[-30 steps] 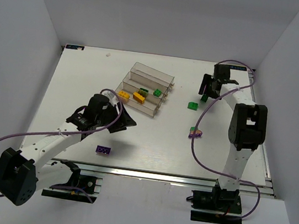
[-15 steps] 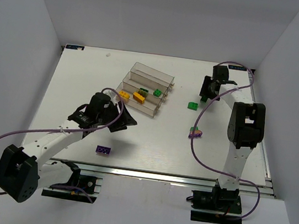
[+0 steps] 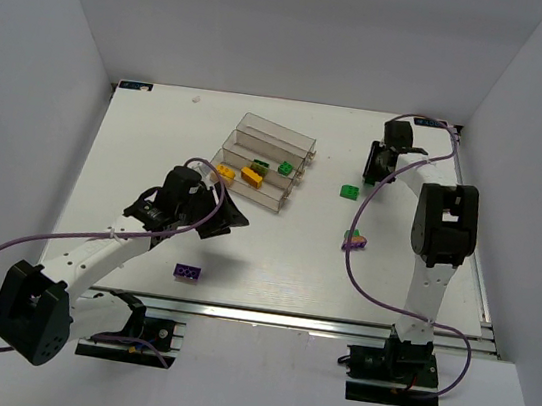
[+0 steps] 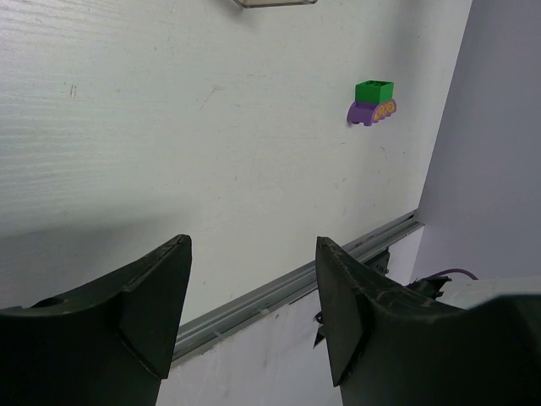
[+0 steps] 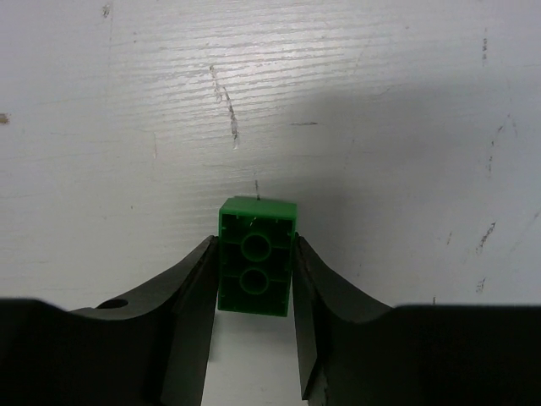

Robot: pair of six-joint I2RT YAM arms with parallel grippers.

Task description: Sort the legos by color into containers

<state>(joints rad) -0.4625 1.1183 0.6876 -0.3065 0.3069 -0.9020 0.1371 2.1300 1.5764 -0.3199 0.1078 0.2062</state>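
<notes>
White table (image 3: 148,145), white walls all round. Three clear bins (image 3: 278,139) sat upper middle, with two yellow bricks (image 3: 253,173) and two binned green bricks (image 3: 285,168) inside. Out on the table were one loose green brick (image 3: 351,190), one purple brick (image 3: 188,271) and one green-on-purple stack (image 3: 354,240). Upper right, the right gripper (image 5: 254,245) had its jaws pinched on a gripped green brick (image 5: 256,256) down at the table. The left gripper (image 4: 254,245) was wide open and held nothing.
</notes>
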